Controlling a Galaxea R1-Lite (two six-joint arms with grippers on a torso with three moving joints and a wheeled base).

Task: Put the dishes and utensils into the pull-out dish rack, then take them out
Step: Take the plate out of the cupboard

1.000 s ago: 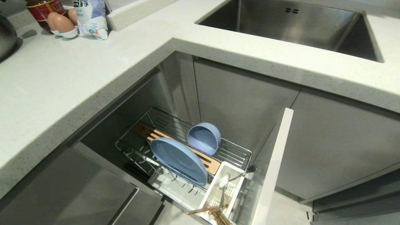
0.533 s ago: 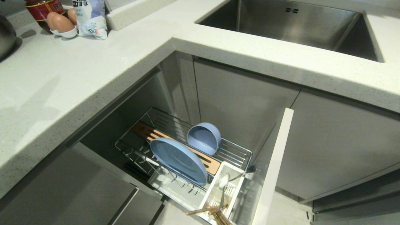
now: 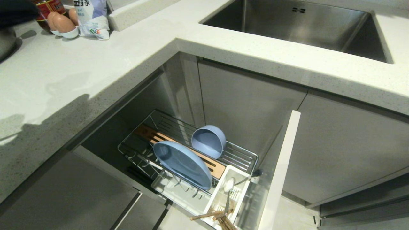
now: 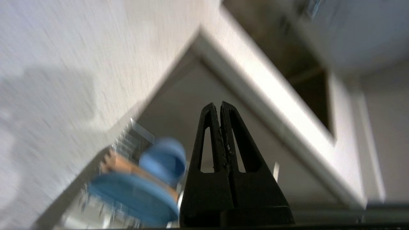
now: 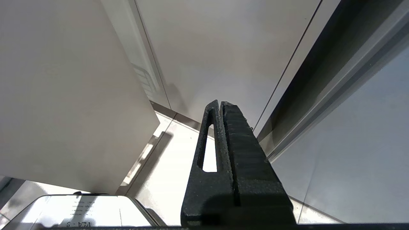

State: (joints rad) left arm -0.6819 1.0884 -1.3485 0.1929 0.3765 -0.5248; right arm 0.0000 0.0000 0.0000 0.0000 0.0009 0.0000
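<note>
Though blurred, left claw [image 4: 220, 107] closed, empty; chopsticks [image 3: 220, 218] cut off at frame edge; right claw [image 5: 219, 104] closed.

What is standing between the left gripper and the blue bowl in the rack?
Nothing visible. In the left wrist view, the shut left gripper hangs above the open rack, apart from the bowl, which leans beside the plate; open air lies between them.
</note>
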